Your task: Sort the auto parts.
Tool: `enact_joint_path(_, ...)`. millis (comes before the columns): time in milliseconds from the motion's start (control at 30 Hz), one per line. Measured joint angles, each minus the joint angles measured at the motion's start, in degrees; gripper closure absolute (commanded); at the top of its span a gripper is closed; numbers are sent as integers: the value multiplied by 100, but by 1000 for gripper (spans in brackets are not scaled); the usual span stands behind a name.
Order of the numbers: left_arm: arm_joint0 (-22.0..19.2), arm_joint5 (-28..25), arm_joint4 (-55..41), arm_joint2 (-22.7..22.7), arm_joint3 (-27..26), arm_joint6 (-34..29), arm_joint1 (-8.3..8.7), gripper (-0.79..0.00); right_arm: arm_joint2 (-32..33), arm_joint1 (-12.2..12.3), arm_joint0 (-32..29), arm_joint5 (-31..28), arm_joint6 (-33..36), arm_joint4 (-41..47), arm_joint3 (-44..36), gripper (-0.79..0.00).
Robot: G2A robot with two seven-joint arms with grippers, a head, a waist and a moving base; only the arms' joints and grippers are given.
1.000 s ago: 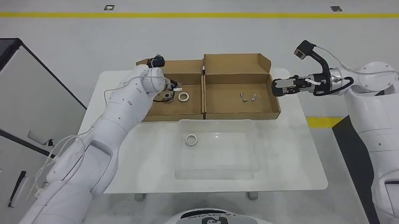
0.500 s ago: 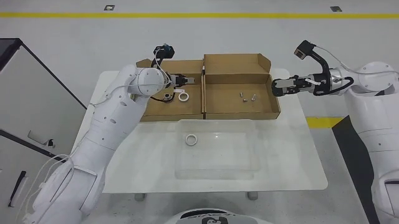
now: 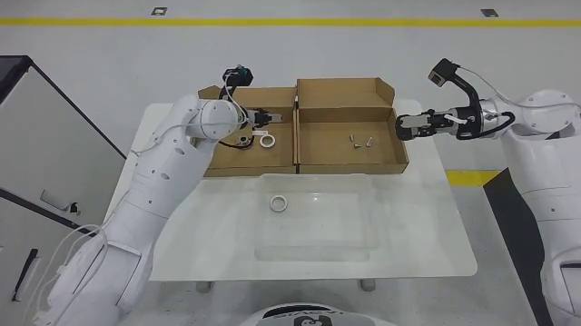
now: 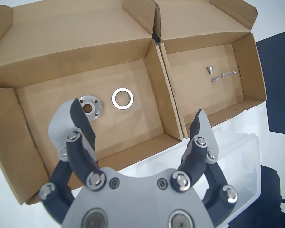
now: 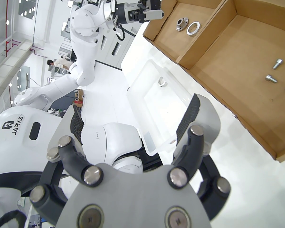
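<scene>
The auto parts lie in three places. In the left cardboard box (image 3: 227, 164), a metal flange (image 4: 90, 104) and a flat metal ring (image 4: 122, 97) rest on the floor, close together but apart; in the top view the ring sits at 3 o'clock from the flange. In the right cardboard box (image 3: 386, 99), which touches the first along its 3 o'clock wall, three small bolts (image 4: 215, 79) lie near the middle of the floor, apart from each other. At 6 o'clock from both boxes stands a clear plastic bin (image 3: 363, 251), with one pale ring (image 3: 279, 203) lying toward its 10 o'clock corner.

The left gripper (image 4: 137, 108) hangs above the left box, at 12 o'clock from the metal ring in the top view. Its jaws are spread wide, with nothing between the black pads (image 4: 82, 119) and no contact with either part.

The right gripper (image 5: 135, 104) hangs just outside the right box's 3 o'clock wall. Its jaws also stand wide apart and empty. It does not touch the cardboard.

Everything rests on a white table (image 3: 427, 226).
</scene>
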Motion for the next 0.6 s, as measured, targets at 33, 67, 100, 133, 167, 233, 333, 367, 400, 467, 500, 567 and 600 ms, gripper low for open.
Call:
enact_joint_path(33, 15, -94, 114, 25, -116, -32, 12, -785, 0, 0, 0, 0, 0, 0, 0, -785)
enact_joint_path(67, 21, -186, 254, 57, -246, -119, 28, -785, 0, 0, 0, 0, 0, 0, 0, -785)
enact_joint_path(100, 29, -306, 429, 97, -449, -291, 49, -785, 0, 0, 0, 0, 0, 0, 0, -785)
enact_joint_path(133, 40, -364, 555, 127, -606, -445, 64, -785, 0, 0, 0, 0, 0, 0, 0, -785)
enact_joint_path(167, 51, -403, 681, 166, -772, -623, 77, -785, 0, 0, 0, 0, 0, 0, 0, -785)
enact_joint_path(233, 82, -590, 870, 260, -1195, -1027, 100, -785, 0, 0, 0, 0, 0, 0, 0, -785)
enact_joint_path(333, 136, -978, 1188, 445, -1775, -1610, 137, -785, 0, 0, 0, 0, 0, 0, 0, -785)
enact_joint_path(367, 160, -1100, 1252, 504, -1923, -1768, 145, -785, 0, 0, 0, 0, 0, 0, 0, -785)
enact_joint_path(400, 185, -1238, 1348, 583, -2101, -1955, 155, -785, 0, 0, 0, 0, 0, 0, 0, -785)
enact_joint_path(467, 223, -1467, 1474, 739, -2328, -2193, 159, -785, 0, 0, 0, 0, 0, 0, 0, -785)
enact_joint_path(500, 238, -1622, 1566, 859, -2460, -2330, 159, -785, 0, 0, 0, 0, 0, 0, 0, -785)
enact_joint_path(567, 237, -1982, 1724, 1097, -2654, -2535, 155, -785, 0, 0, 0, 0, 0, 0, 0, -785)
enact_joint_path(600, 230, -2231, 1903, 1268, -2760, -2677, 152, -785, 0, 0, 0, 0, 0, 0, 0, -785)
